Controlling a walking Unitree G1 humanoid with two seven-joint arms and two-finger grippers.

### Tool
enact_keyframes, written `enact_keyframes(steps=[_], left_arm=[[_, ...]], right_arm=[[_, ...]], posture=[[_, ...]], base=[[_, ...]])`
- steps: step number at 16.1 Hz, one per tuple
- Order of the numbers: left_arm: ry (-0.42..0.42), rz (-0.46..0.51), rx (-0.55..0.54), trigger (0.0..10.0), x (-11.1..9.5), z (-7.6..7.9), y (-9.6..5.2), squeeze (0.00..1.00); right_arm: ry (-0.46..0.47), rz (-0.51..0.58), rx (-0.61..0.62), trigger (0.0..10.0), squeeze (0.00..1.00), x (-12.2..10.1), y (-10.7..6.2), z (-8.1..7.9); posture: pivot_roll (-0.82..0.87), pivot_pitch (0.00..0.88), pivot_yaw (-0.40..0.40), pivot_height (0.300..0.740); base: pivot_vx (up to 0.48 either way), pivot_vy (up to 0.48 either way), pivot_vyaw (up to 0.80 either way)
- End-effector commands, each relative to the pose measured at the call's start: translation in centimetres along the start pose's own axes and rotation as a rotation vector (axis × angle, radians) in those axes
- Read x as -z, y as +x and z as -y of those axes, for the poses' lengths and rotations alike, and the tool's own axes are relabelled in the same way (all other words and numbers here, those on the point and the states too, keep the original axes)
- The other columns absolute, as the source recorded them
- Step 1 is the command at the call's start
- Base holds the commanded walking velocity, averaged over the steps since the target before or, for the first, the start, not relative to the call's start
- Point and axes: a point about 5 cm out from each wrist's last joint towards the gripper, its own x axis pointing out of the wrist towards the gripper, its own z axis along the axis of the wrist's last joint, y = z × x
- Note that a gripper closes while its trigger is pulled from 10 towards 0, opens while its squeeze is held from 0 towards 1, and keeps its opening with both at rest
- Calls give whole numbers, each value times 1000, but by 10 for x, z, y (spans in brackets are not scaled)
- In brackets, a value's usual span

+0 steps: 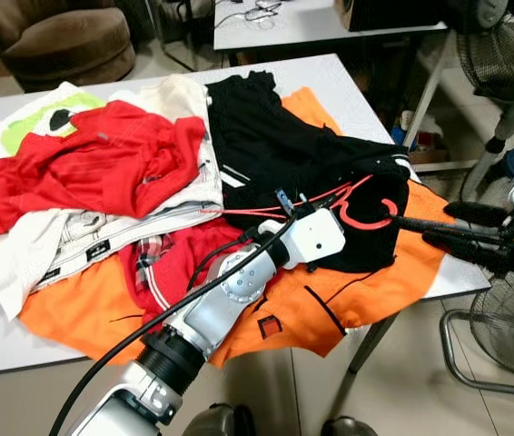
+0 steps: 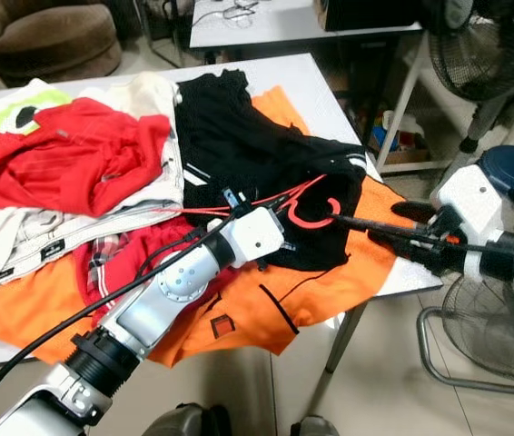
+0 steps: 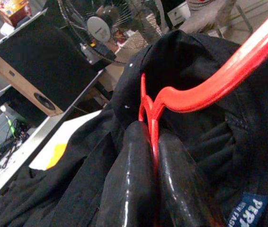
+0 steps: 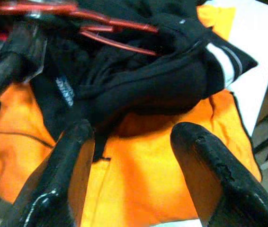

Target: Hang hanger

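Left pincer (image 3: 155,156) is clenched on the red hanger (image 1: 366,216), right on top of the black shirt (image 1: 266,145). My right pincer (image 4: 134,137) hangs spread wide just beside that shirt.

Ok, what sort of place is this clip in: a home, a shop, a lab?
Probably a lived-in room or workroom, not a shop: a white table heaped with loose clothes, a brown armchair behind, pedestal fans beside it. The left gripper pinches the red hanger on a black garment.

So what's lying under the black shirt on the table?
An orange garment lies under the black shirt, with the table beyond. The red hanger, gripped by the left gripper, lies partly inside the shirt, its far end covered.
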Motion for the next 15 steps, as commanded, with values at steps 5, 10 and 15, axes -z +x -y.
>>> enact_keyframes(steps=[5, 10, 15], left_arm=[[-58, -306, -68, 10000, 64, -13, -34, 0], [-56, -306, -64, 10000, 64, -13, -33, 0], [-54, -310, -59, 10000, 65, -13, -32, 0]], right_arm=[[-287, -86, 121, 10000, 0, -6, -10, 18], [79, 177, 120, 10000, 1000, -4, -13, 25], [445, 324, 126, 10000, 1000, 19, -11, 31]], posture=[[-167, 109, 109, 740], [-164, 109, 111, 740], [-161, 108, 109, 740]], base=[[0, 0, 0], [0, 0, 0], [0, 0, 0]])
